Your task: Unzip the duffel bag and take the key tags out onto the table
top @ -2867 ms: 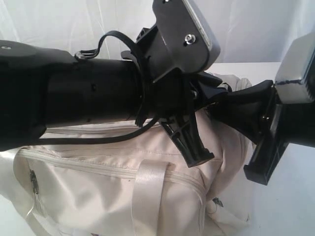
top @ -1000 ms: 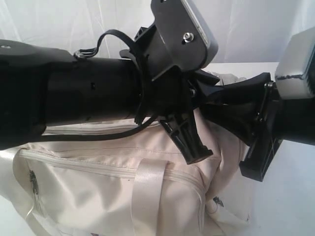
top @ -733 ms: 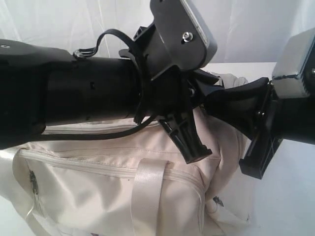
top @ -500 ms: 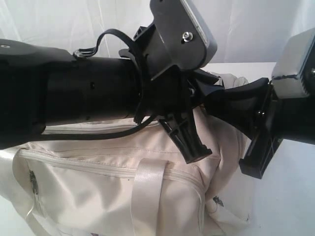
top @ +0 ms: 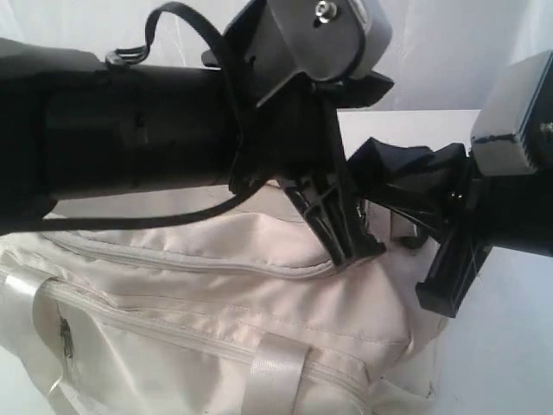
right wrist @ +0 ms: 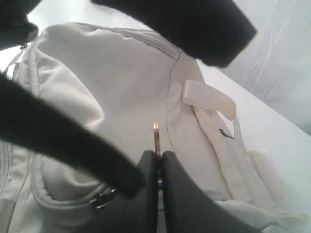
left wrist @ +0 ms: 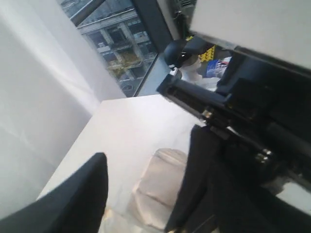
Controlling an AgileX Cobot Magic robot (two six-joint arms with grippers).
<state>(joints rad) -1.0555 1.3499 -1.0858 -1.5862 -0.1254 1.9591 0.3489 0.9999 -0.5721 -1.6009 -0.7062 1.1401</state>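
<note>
**Item:** duffel bag (top: 173, 303), cream-beige fabric, closed as far as visible.
**Position:** on the table (top: 505, 372), filling the exterior view from 9 o'clock round through 6 to 4 o'clock.
**Long axis:** 9 o'clock to 3 o'clock, with the top zipper (top: 190, 262) running the same way.

**Contents:** key tags not in view anywhere. None on the table, so judged to be inside the bag.

**Fitting:** zipper pull (right wrist: 156, 136), a thin metal tab. Standing up off the fabric at the bag's 3 o'clock end, near a webbing loop (right wrist: 209, 99).

**Right gripper** (right wrist: 157, 162): clenched on that tab, pads pressed together with only the metal between. Reaching in from 3 o'clock, and the nearer of the two to the job.

**Left gripper** (left wrist: 148, 145): released, fingers spread wide, grasping nothing. Poised over the bag's top just past centre toward 3 o'clock, with a fold of bag fabric below the gap.

**Step in hand, as judged:** very start of unzipping, nothing opened yet.

**Deciding relation, as judged:** closed zipper stretching away from the pinched pull toward 9 o'clock. Draw therefore along the long axis toward 9 o'clock, passing beneath the left arm.

**Risks, as judged:**
- Soft bag sliding along with the pull unless pinned by the free left fingers.
- Tab thin enough to slip from the pinch.
</note>
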